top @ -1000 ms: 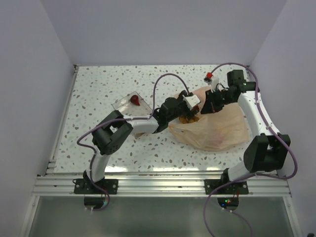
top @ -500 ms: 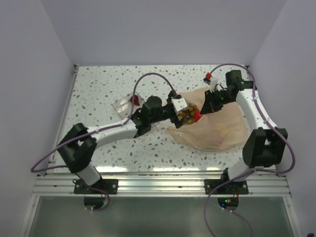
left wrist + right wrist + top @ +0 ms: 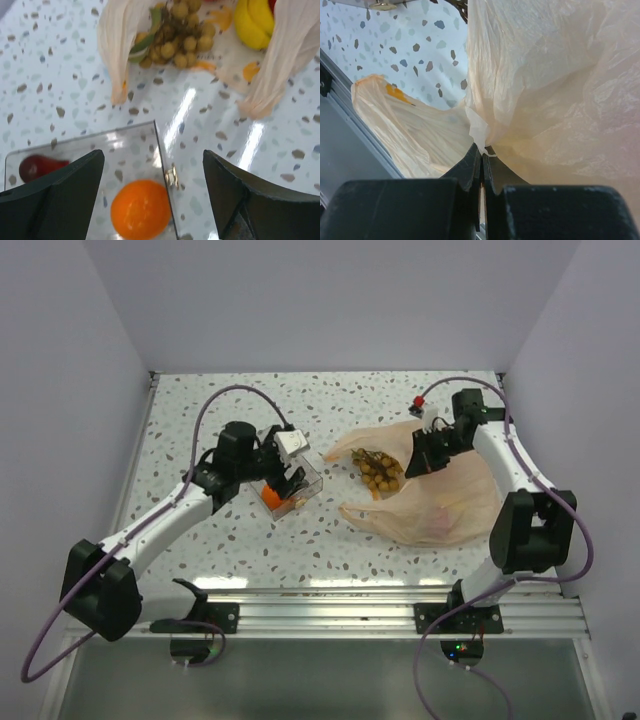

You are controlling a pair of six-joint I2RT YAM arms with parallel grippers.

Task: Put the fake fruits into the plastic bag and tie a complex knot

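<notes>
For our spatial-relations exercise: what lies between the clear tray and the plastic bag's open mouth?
Only bare speckled table; the left wrist view shows it between tray and plastic bag.

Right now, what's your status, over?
Left gripper open above orange piece in tray. Right gripper shut on plastic bag rim. Grape cluster, banana bagged. Nothing between tray and bag.

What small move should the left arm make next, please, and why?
Probably lower the open left gripper onto the orange in the tray and close: it lies between the spread jaws, while the right gripper pinches the bag holding grapes and banana.
</notes>
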